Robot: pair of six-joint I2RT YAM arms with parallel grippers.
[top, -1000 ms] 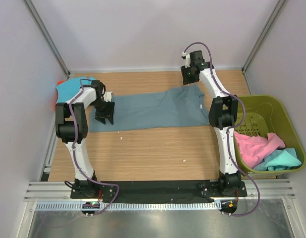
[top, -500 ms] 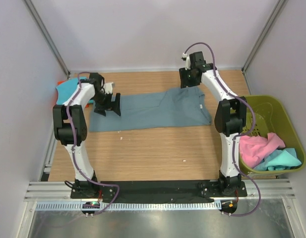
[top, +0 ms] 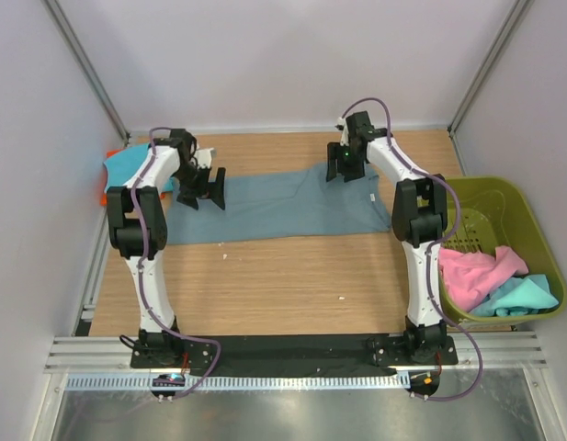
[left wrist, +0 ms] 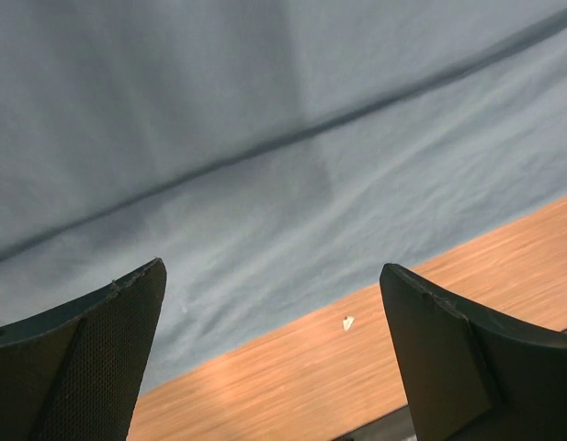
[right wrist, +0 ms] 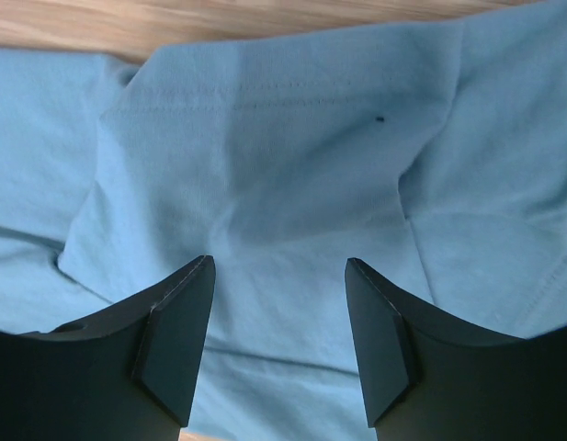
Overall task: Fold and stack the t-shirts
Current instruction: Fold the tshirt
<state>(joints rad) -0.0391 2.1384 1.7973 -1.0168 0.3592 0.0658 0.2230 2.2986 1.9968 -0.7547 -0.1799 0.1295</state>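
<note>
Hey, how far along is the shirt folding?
Done: a turquoise shirt sits at the far-left corner. In hand: the blue-grey shirt lies folded into a long strip, left end effector and right end effector open above it. Left: pink shirt and another turquoise one in the basket.

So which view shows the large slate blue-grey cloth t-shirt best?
The top external view: the whole slate blue-grey cloth t-shirt lies spread out there. The left and right wrist views each show only a close patch of fabric.

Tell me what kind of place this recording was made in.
Probably a robot lab test cell, not a home: a left arm and right arm bolted to a wooden table, closed in by plain white walls.
</note>
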